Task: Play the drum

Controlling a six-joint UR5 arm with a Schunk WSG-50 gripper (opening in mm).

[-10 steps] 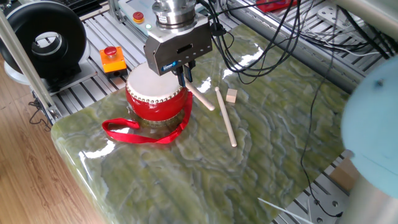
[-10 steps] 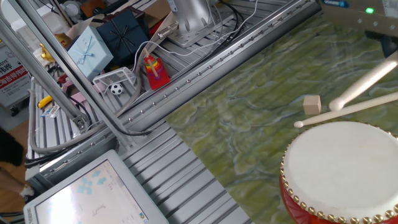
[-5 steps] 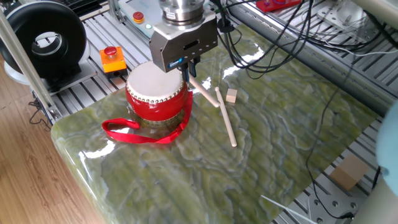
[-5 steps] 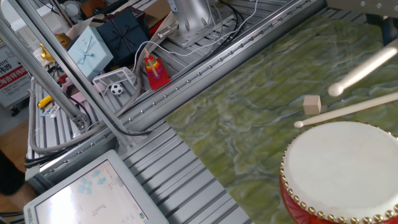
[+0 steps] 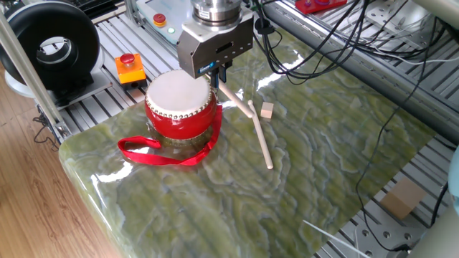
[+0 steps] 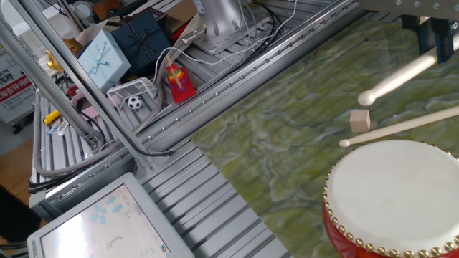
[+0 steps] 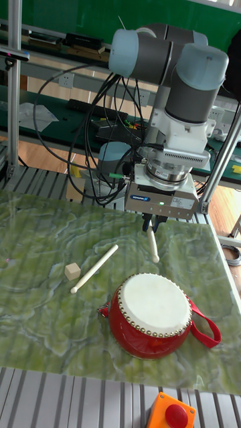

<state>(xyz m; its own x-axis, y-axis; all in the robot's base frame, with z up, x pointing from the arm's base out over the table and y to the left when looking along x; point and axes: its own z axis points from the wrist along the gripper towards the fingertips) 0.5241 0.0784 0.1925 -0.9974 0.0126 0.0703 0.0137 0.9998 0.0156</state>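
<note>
While the fingers are clamped tight on the upper end of a drumstick, its rounded tip hangs in the air just beyond the far rim of the drum, not touching the skin. A second stick lies flat on the green tabletop beside a small wooden cube. The drum sits near the tabletop's edge, its red ribbon trailing in front. It looks light and unanchored, so a hard blow could likely shove it; the white skin probably gives and rebounds. Striking the centre with the stick, rather than gripping the drum, seems the sensible way.
</note>
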